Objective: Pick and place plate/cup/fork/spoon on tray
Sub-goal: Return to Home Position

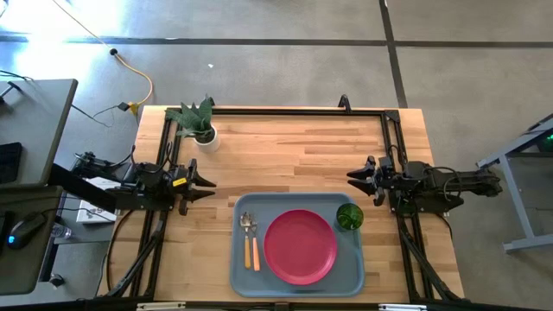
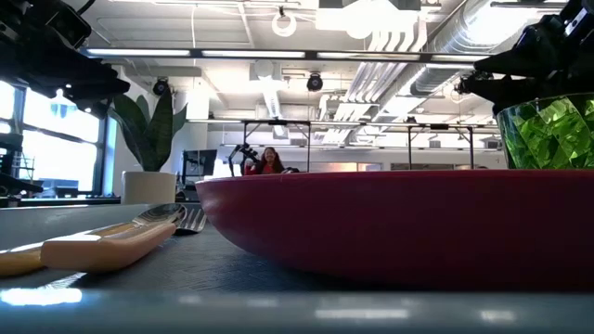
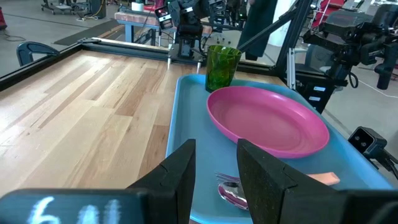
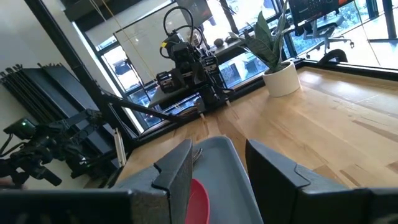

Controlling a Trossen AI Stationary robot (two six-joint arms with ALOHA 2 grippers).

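The blue-grey tray (image 1: 242, 276) lies at the table's near middle. The pinkish-red plate (image 1: 300, 246) rests flat on it. The green cup (image 1: 349, 216) stands upright at the tray's far right corner. The spoon (image 1: 246, 238) and fork (image 1: 254, 242) lie side by side at the tray's left, heads toward the far edge. My left gripper (image 1: 210, 184) is open and empty above the table, left of the tray. My right gripper (image 1: 352, 178) is open and empty, just beyond the cup. The plate (image 3: 267, 118) and cup (image 3: 222, 67) also show in the left wrist view.
A white pot with a green plant (image 1: 200, 125) stands near the table's far left corner. A black frame (image 1: 285, 112) runs along the table's far edge and both sides. Bare wood lies between the two grippers and beyond the tray. A person (image 2: 269, 161) sits far off in the room.
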